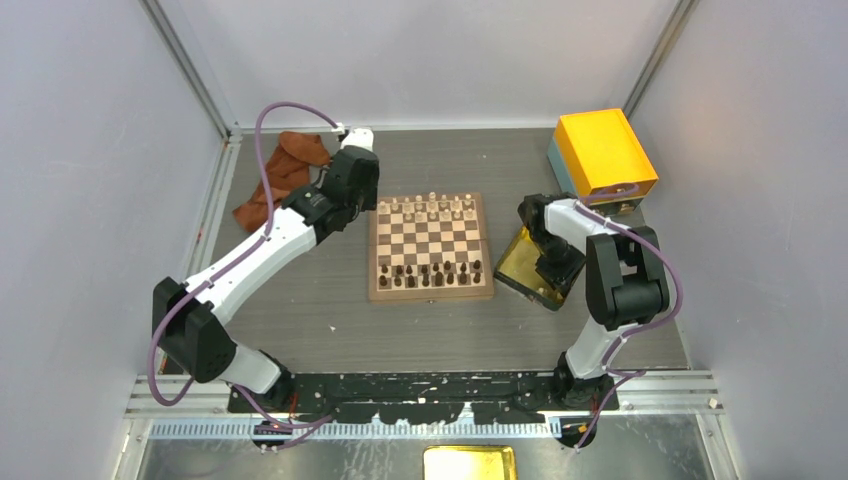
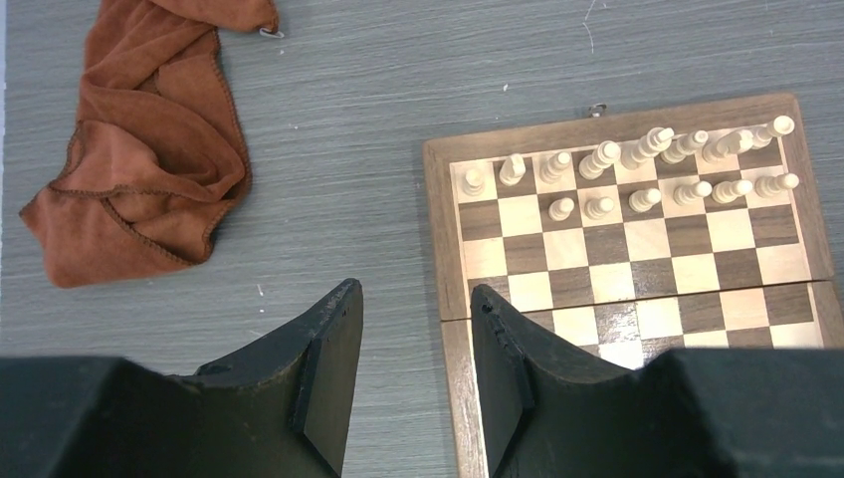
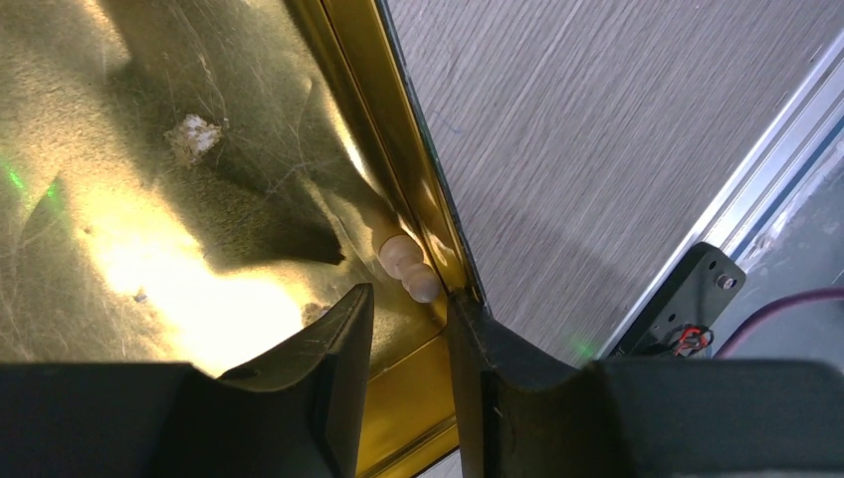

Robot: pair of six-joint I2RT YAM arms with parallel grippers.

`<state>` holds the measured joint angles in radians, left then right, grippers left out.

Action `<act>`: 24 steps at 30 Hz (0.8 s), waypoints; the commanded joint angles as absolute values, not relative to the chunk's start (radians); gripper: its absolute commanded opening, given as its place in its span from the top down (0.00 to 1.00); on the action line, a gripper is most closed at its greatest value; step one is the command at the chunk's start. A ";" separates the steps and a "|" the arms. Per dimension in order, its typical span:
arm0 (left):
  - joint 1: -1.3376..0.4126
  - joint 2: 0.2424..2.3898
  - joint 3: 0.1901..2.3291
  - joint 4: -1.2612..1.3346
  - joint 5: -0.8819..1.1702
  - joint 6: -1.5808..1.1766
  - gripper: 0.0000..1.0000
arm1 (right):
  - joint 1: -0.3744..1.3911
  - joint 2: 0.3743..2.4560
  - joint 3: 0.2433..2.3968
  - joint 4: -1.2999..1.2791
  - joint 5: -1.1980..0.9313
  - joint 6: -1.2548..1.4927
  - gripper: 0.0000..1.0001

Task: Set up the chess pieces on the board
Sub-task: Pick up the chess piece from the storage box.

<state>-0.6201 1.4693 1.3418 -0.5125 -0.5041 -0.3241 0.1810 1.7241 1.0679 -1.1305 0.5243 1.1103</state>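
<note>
You are fetching a pale cream wooden chess piece (image 3: pixel 408 267) lying in a corner of the shallow golden tray (image 3: pixel 149 249). Right gripper (image 3: pixel 410 299) jaws are hovering spread just short of it; next, straddle it. Left gripper (image 2: pixel 416 299) jaws are standing spread, empty.

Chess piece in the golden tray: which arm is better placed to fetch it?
Right: right gripper hangs open over the chess piece in the tray corner; left gripper is empty across the board.
</note>
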 commanded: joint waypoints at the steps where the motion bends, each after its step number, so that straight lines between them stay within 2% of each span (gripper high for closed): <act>1: -0.614 1.428 1.339 -0.469 -0.529 -0.310 0.54 | 0.179 1.727 1.066 -1.149 0.557 1.151 0.61; 24: -0.613 1.442 1.339 -0.467 -0.534 -0.308 0.54 | 0.141 1.781 1.087 -1.075 0.685 1.083 0.65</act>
<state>-0.6197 1.4693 1.3376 -0.5125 -0.5117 -0.3237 0.1661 1.7786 1.0649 -1.1164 0.6048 1.0931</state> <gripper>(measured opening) 0.457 0.355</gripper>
